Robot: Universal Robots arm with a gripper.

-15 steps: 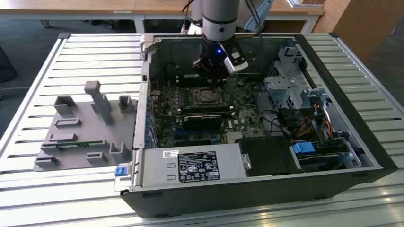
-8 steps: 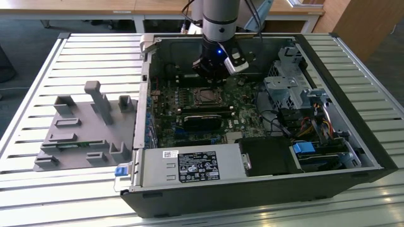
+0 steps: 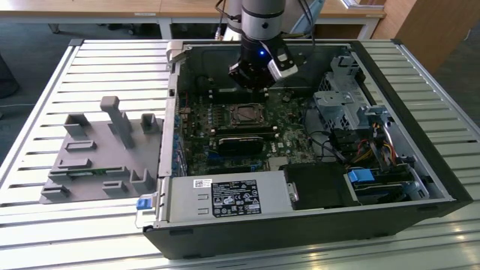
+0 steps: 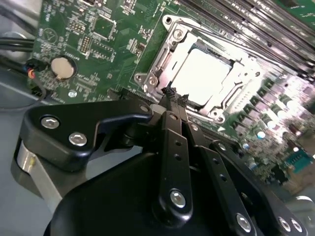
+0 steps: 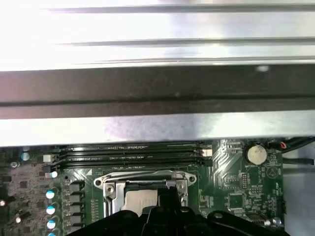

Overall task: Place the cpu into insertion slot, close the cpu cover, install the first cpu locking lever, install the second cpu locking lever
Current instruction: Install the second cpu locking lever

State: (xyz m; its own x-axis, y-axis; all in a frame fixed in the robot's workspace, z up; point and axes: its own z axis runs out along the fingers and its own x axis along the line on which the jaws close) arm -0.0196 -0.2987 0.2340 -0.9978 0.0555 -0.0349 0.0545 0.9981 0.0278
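1. Inside the open computer case, the silver-grey square cpu [image 4: 201,74] sits in the black-framed insertion slot [image 4: 147,78], under the thin silver metal cpu cover [image 4: 172,46]
2. The black gripper [image 4: 172,94] hovers clenched and empty at the socket's near edge

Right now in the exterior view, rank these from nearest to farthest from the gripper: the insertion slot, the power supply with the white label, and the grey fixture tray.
1. insertion slot: just below the gripper, on the green board.
2. power supply: at the case's near edge.
3. grey fixture tray: outside the case, at the exterior view's left.
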